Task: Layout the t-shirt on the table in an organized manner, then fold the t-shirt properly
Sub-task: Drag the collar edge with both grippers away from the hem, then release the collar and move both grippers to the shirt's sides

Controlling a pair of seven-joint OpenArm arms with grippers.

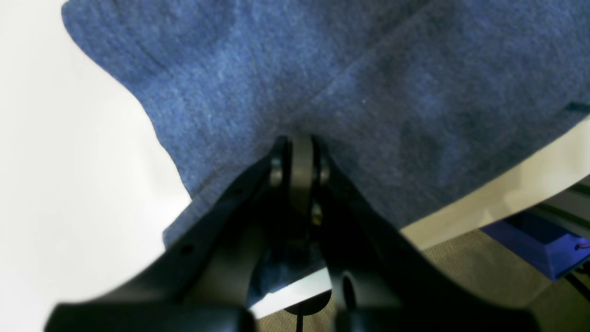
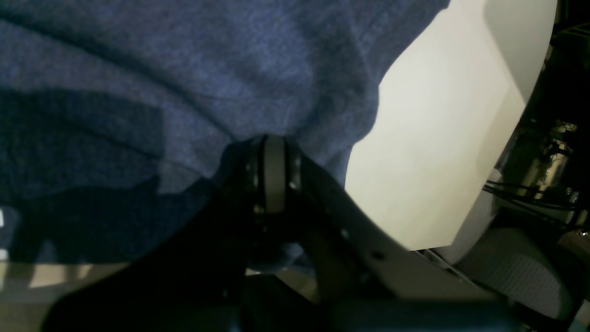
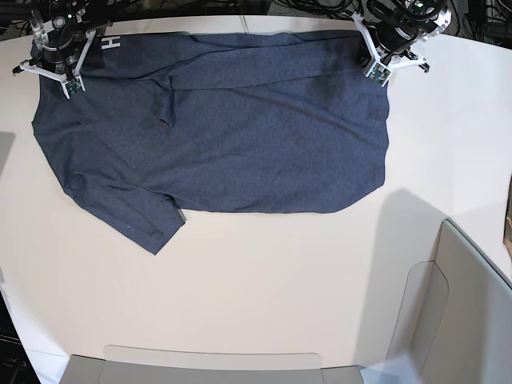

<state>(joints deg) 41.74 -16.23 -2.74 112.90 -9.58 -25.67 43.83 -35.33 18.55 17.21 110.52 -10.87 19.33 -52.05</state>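
Note:
The dark blue-grey t-shirt (image 3: pixel 240 136) lies spread across the far part of the off-white table (image 3: pixel 280 280), with one sleeve (image 3: pixel 148 220) pointing to the near left and a white letter (image 3: pixel 110 42) showing at its far left edge. My left gripper (image 3: pixel 373 66) is shut on the shirt's far right edge; the left wrist view shows its fingertips (image 1: pixel 302 147) pinched together on the cloth (image 1: pixel 322 69). My right gripper (image 3: pixel 66 74) is shut on the far left edge, its tips (image 2: pixel 273 147) closed in folds of the shirt (image 2: pixel 161 69).
Pale grey bin-like panels stand at the near edge (image 3: pixel 208 364) and the near right (image 3: pixel 472 304). The table's edge (image 2: pixel 461 207) and cables (image 2: pixel 521 193) lie right of my right gripper. A blue box (image 1: pixel 539 240) sits below the table beside my left gripper.

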